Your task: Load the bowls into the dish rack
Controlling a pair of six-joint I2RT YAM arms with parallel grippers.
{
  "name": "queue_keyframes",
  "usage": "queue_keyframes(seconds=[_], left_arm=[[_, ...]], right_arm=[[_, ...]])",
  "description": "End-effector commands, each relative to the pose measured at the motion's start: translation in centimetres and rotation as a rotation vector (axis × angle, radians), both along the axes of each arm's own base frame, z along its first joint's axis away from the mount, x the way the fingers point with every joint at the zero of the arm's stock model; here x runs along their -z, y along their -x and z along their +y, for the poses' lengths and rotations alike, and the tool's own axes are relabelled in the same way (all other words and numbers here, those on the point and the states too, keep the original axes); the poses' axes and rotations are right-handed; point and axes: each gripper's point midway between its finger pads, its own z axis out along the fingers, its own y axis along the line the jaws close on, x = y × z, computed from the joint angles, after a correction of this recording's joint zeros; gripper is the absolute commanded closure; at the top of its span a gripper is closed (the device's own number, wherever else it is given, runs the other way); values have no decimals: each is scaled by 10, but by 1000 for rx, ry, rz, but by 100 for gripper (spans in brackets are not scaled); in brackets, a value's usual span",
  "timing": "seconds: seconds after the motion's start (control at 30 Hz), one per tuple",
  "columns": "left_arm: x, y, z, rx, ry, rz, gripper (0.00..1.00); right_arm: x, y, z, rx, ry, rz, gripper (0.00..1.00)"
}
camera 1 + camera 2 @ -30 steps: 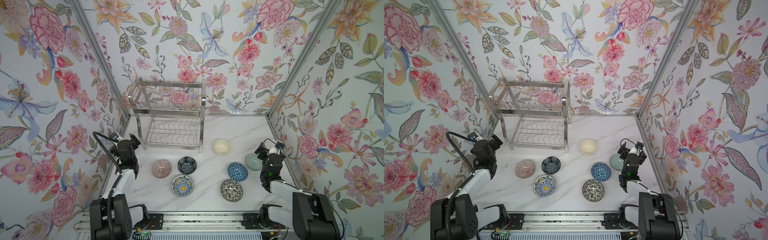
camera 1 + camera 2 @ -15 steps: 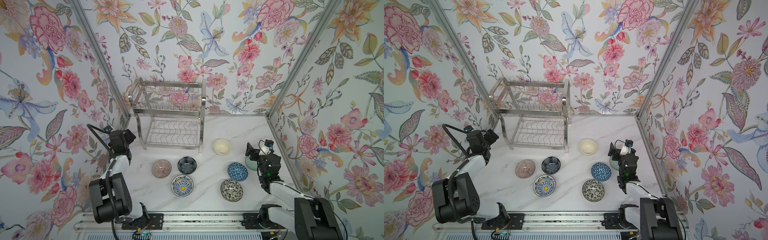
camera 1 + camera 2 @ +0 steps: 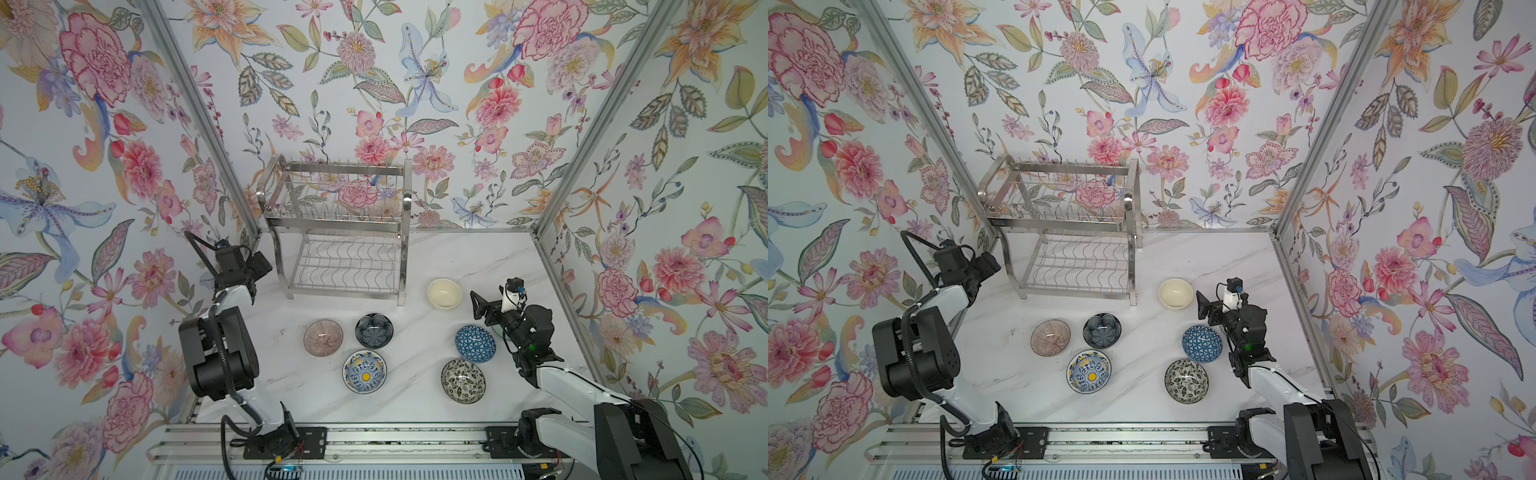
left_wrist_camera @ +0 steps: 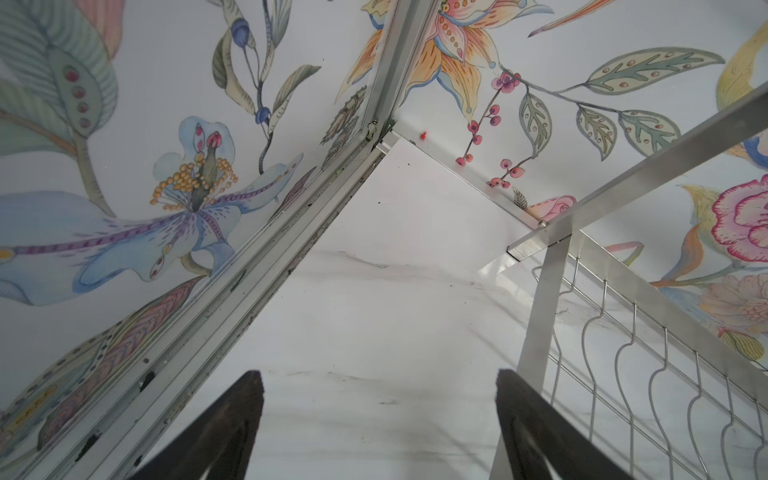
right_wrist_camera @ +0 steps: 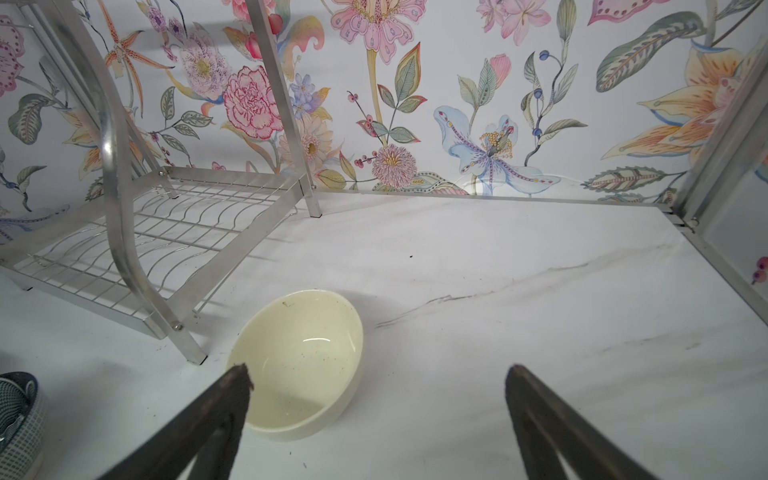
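The dish rack [image 3: 336, 232] [image 3: 1067, 232] stands empty at the back left of the marble table. Bowls sit upright on the table in both top views: cream [image 3: 444, 293], mauve ribbed [image 3: 323, 336], dark navy [image 3: 374, 330], blue lattice [image 3: 475, 343], yellow-centred [image 3: 364, 371], black-white leafy [image 3: 463, 380]. My right gripper [image 3: 482, 305] [image 5: 376, 370] is open just right of the cream bowl [image 5: 297, 365], both fingers clear of its rim. Left of the rack's front leg [image 4: 536, 332], my left gripper [image 3: 261, 266] [image 4: 378, 374] hangs open and empty.
Flowered walls close in the table on three sides, with metal corner posts [image 3: 582, 137]. The left gripper is near the left wall rail [image 4: 249, 282]. Bare marble [image 5: 540, 291] lies between the rack and the right wall.
The left arm swung back toward the rack's left side and its jaws narrowed a little. The right gripper moved from near the right wall leftward to the cream bowl.
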Motion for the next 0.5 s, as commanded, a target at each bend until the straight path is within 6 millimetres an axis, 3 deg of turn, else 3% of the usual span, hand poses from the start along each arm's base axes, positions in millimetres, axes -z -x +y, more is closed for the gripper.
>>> queue_keyframes(seconds=[0.0,0.27,0.47], left_arm=[[0,-16,-9,124,-1,26,11],[18,-32,-18,295,-29,143,10],[23,-38,-36,412,11,128,11]], right_arm=[[-13,-2,8,-41,7,-28,3],[-11,-2,10,-56,7,-22,3],[-7,-3,11,-57,12,-7,3]])
